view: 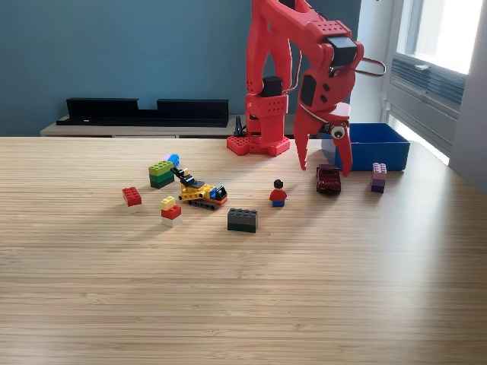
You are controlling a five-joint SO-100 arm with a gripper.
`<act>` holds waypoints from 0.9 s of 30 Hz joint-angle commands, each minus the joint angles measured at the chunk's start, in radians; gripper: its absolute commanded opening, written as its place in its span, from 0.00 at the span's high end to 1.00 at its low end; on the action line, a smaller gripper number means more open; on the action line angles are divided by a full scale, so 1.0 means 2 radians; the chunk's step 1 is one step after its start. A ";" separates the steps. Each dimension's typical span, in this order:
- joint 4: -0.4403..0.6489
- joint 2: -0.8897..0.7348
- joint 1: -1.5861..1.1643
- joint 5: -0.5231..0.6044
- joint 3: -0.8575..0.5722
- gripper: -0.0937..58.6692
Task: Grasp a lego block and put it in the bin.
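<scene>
Currently the red plastic arm's gripper [324,169] hangs just over the pale wooden table [243,304] with its two pointed jaws spread apart and nothing between them, straddling the space directly above a small dark-red toy car [328,179]. To judge from that, the step in hand is the approach to a grasp. To do it well: descend straight until the tips nearly meet the tabletop, keep the car centred between the jaws so neither tip nudges it sideways, then close across its narrower sides before lifting. Other loose pieces lie near: a pink-and-purple stacked block [378,177] toward the exterior view's right, a small red-shirted minifigure [278,193] toward its left, a dark grey rectangular brick [243,220] closer to the camera. The shallow blue plastic bin [373,144] sits just behind the gripper, on the exterior view's right side, beside the arm's base; from this low angle I cannot tell whether anything is in it, since only its walls show. A long black tray [144,110] rests on the ledge behind the table; its contents are likewise hidden.
</scene>
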 commanded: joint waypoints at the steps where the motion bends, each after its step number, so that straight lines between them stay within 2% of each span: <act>1: -0.004 -0.038 0.002 -0.002 -0.049 0.50; 4: -0.006 -0.059 0.002 -0.002 -0.061 0.52; 6: -0.010 -0.069 0.002 -0.001 -0.067 0.56; 12: -0.037 -0.084 0.001 0.021 -0.075 1.00; 20: -0.045 -0.081 0.002 0.061 -0.094 1.00; 27: 0.043 -0.077 0.024 0.076 -0.181 1.00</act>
